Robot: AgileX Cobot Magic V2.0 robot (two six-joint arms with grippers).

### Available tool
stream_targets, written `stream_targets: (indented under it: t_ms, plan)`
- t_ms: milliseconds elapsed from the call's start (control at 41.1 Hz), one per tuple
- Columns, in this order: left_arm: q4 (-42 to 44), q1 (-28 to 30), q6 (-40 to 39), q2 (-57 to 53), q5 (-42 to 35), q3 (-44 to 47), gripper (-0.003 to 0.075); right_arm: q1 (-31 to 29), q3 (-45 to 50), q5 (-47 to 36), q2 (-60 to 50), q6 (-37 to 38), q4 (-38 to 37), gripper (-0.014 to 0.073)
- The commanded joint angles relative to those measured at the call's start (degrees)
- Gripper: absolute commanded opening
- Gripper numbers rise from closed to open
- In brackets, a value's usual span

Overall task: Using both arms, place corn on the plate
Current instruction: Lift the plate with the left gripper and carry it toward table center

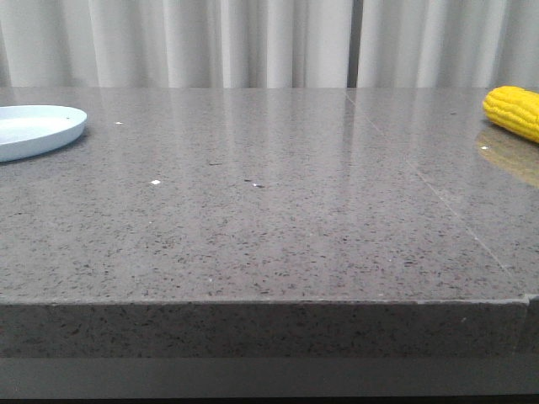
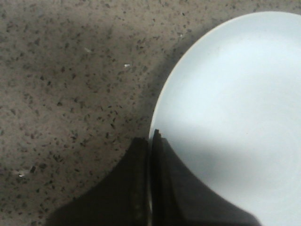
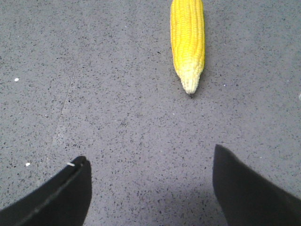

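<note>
The left end effector (image 2: 150, 155) is closed on the plate (image 2: 235, 108) rim, holding it; the right end effector (image 3: 150, 179) is wide open and empty, near the corn (image 3: 187, 40) on the tabletop (image 1: 269, 219).

A grey speckled stone surface (image 1: 269, 227) filled the foreground, with pale pleated curtains (image 1: 253, 42) hanging behind it.

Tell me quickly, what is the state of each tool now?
Left tool: closed, holding the round pale-blue plate rim.
Right tool: open, empty, near the bright yellow corn cob.
</note>
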Motion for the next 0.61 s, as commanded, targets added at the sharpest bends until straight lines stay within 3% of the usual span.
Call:
stream_targets:
  t_ms: [0,341,584]
  plan:
    - [-3.2,-0.3,0.3,-5.7,-0.5,-1.8,-0.002,-0.4,-1.4,-3.9,0.3,-0.6,-0.5,0.0562]
    - [-16.4,-0.9,7.4,-13.6,3.4,-1.8,-0.002,-0.4,-1.4,-3.9,0.3,-0.6,-0.5,0.0562]
    - [-16.4,-8.3,7.7,-15.1,3.9,-1.8,-0.002,-0.4,-1.4,-3.9,0.3,-0.6,-0.5,0.0562]
